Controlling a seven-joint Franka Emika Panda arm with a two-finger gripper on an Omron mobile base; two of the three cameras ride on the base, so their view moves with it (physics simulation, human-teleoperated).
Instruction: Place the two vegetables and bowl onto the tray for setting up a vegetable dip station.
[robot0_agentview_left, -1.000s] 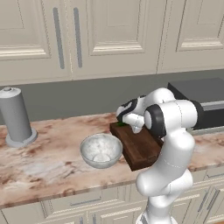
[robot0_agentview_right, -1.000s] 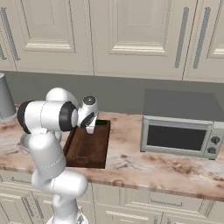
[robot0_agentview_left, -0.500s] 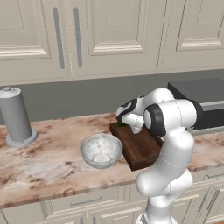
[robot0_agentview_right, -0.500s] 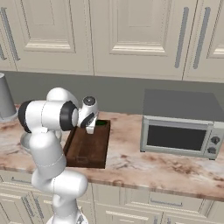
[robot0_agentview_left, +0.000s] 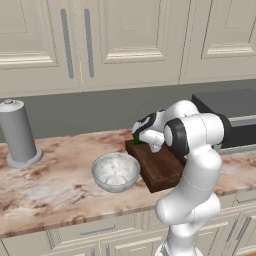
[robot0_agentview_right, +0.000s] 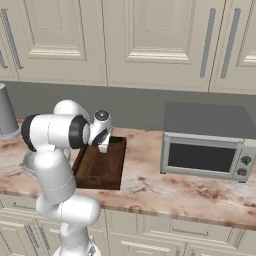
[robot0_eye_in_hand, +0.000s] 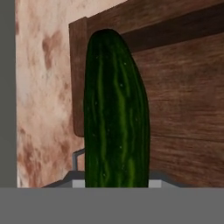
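Observation:
A long dark-green vegetable (robot0_eye_in_hand: 116, 113) stands lengthwise in the middle of the hand view, rising from between my gripper's hidden fingertips. Below it lies the corner of the dark brown wooden tray (robot0_eye_in_hand: 183, 109). In the left base view my gripper (robot0_agentview_left: 141, 139) hangs low over the tray's (robot0_agentview_left: 162, 172) far left corner, with a bit of the green vegetable (robot0_agentview_left: 137, 141) showing under it. The mottled whitish-grey bowl (robot0_agentview_left: 115, 171) sits on the counter just left of the tray. From the right, the gripper (robot0_agentview_right: 103, 148) is over the tray's (robot0_agentview_right: 100, 170) back end.
A grey cylinder on a round base (robot0_agentview_left: 19, 134) stands at the counter's far left. A toaster oven (robot0_agentview_right: 205, 145) sits right of the tray. The backsplash wall is close behind the tray, and cabinets hang above. Marbled counter (robot0_eye_in_hand: 43, 87) lies beside the tray's corner.

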